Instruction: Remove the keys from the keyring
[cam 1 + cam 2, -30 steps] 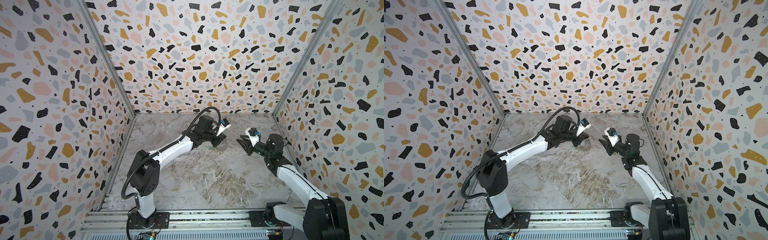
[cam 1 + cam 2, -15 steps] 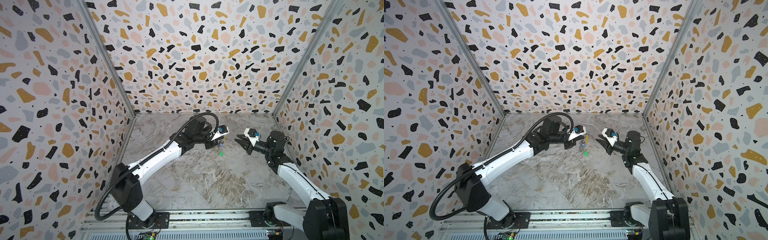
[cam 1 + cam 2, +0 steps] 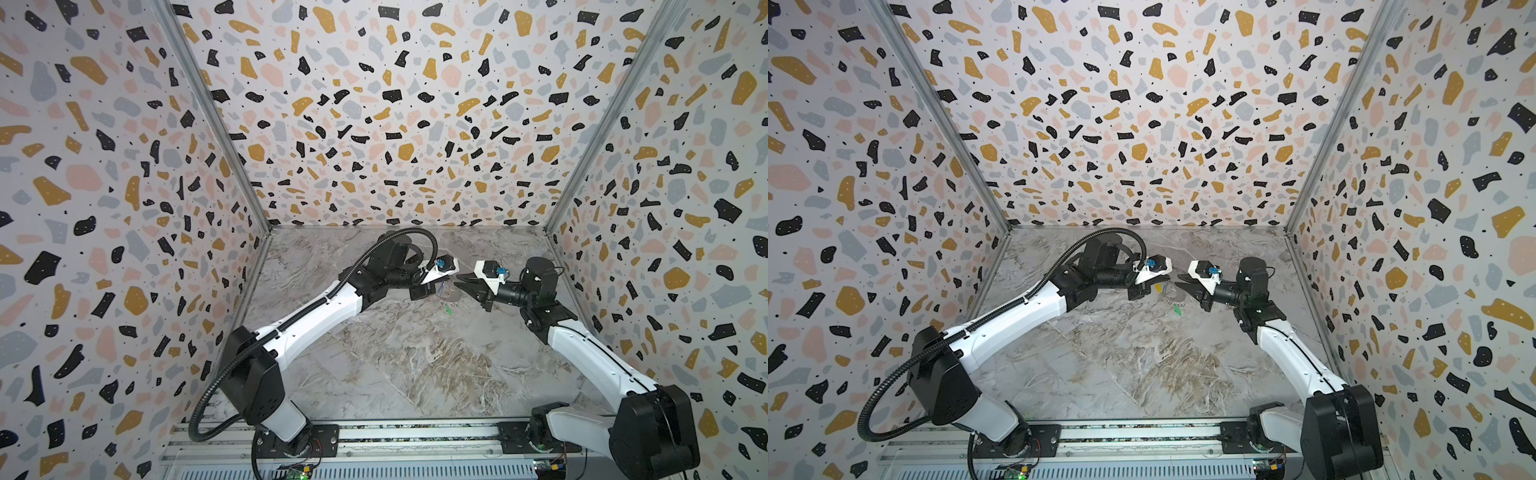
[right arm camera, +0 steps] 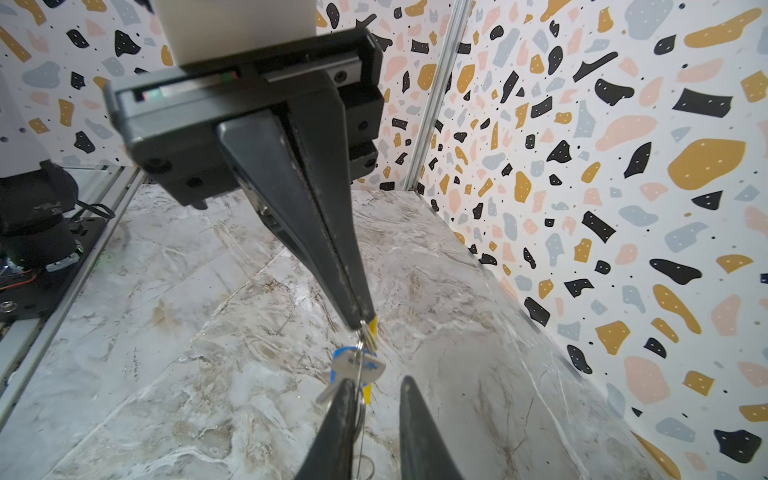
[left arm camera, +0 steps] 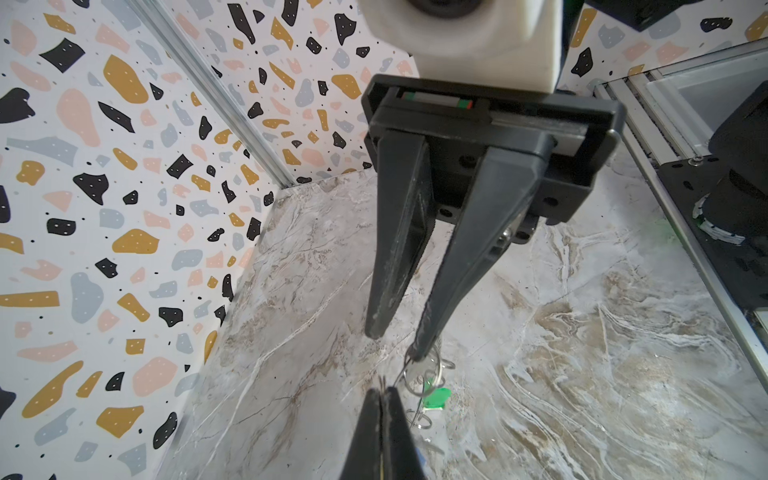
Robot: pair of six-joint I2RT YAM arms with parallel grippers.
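The keyring [image 4: 365,337] hangs above the marble floor from my left gripper [image 4: 359,322], which is shut on it beside the yellow sleeve [image 4: 372,325]. The blue-tagged key [image 4: 353,365] dangles just under that grip. The green-tagged key [image 5: 436,400] hangs lower on small wire loops [image 3: 448,309]. My right gripper [image 4: 377,384] faces the left one tip to tip [image 3: 457,286]. Its fingers [image 4: 345,399] stand a little apart, with the ring's thin wire running along the inner side of one. In the left wrist view my left gripper [image 5: 384,392] shows no gap.
Terrazzo-patterned walls [image 3: 374,124] close in three sides of the marble floor [image 3: 415,365]. The back right corner post [image 4: 432,95] is well away from the grippers. Both arm bases sit on the metal rail [image 3: 374,440] along the front edge.
My right gripper has moved left up to the hanging ring and its jaws have narrowed. The left arm has swung its elbow outward and raised the ring slightly, still holding it.
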